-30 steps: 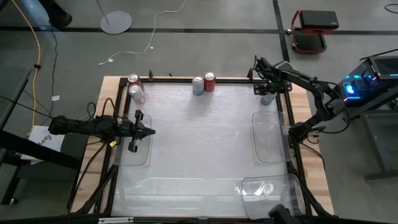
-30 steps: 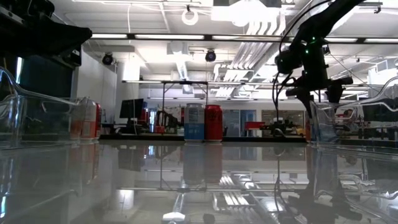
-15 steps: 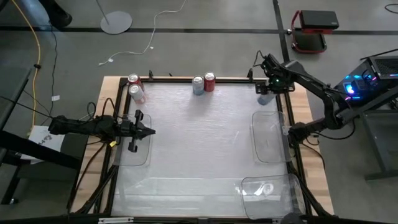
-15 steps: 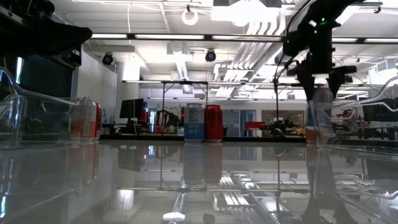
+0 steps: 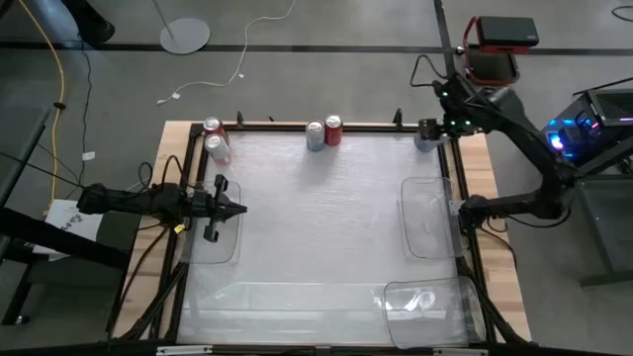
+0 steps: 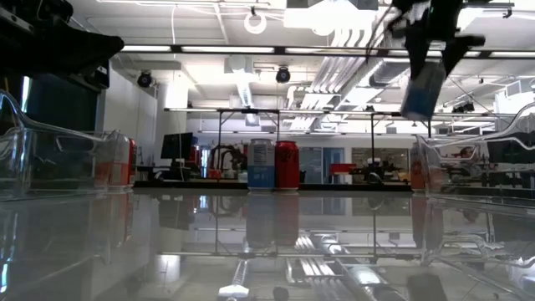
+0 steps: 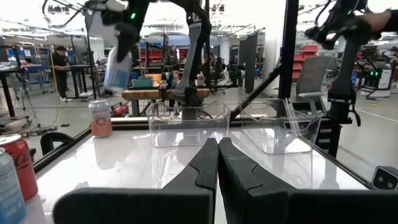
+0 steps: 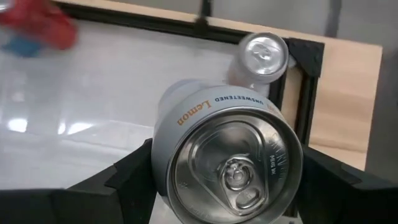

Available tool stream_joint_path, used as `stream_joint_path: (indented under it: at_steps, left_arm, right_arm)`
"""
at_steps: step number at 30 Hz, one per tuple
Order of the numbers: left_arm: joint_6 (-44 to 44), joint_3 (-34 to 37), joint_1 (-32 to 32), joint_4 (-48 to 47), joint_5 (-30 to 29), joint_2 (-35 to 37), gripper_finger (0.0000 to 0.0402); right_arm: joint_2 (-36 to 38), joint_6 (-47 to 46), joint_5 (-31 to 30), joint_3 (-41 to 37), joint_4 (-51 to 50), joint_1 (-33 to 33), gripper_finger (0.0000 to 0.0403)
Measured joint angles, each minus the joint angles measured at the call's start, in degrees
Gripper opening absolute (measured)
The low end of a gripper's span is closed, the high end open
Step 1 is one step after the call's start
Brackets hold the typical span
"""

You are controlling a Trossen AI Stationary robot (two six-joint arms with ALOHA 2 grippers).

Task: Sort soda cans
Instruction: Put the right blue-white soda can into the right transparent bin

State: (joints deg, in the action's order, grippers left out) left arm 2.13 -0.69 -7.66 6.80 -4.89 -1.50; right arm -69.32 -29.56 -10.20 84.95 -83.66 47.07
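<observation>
**Silver can held aloft at the upper right corner**

A silver can (image 8: 227, 149), lettered "Lemon", is clamped between the fingers of the right gripper (image 5: 442, 121), which are closed against its sides. In the low view the can (image 6: 422, 90) is seen tilted and clear of the worktop (image 5: 316, 218), at the upper right of the frame. A pale can (image 8: 263, 55) is left standing below it in the worktop's corner, at the upper right of the high view.

A silver-blue can (image 5: 315, 134) and a red can (image 5: 333, 130) are set touching at the top middle of the high view. Two more cans (image 5: 214, 140) are stood together at the upper left corner.

The left gripper (image 5: 235, 208) is held at the left edge, its fingers (image 7: 205, 168) pressed together on nothing. Clear trays (image 5: 427, 229) are placed along the right side.
</observation>
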Motion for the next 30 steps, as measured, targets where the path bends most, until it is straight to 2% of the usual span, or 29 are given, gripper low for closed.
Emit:
stream_joint_path:
  at_steps: [6, 13, 19, 22, 30]
  left_arm:
    - [0.0, 0.0, 0.0, 0.0, 0.0, 0.0, 0.0000]
    - [0.0, 0.0, 0.0, 0.1, -0.4, 0.0, 0.0000]
    - [0.0, 0.0, 0.0, 0.4, -0.4, 0.0, 0.0000]
    - [0.0, 0.0, 0.0, 0.4, -0.5, 0.0, 0.0000]
    - [0.0, 0.0, 0.0, 0.4, -0.5, 0.0, 0.0000]
  right_arm:
    - [0.9, -3.3, 4.1, 9.1, -6.5, -10.6, 0.0280]
    - [1.6, -13.9, 9.5, 9.2, -6.3, -27.2, 0.0280]
    - [1.6, -27.2, 8.8, -0.3, -6.3, -40.0, 0.0280]
    - [1.6, -33.0, 10.9, -6.5, -6.3, -45.1, 0.0280]
    - [4.6, -45.8, 13.9, -16.6, -6.3, -53.6, 0.0280]
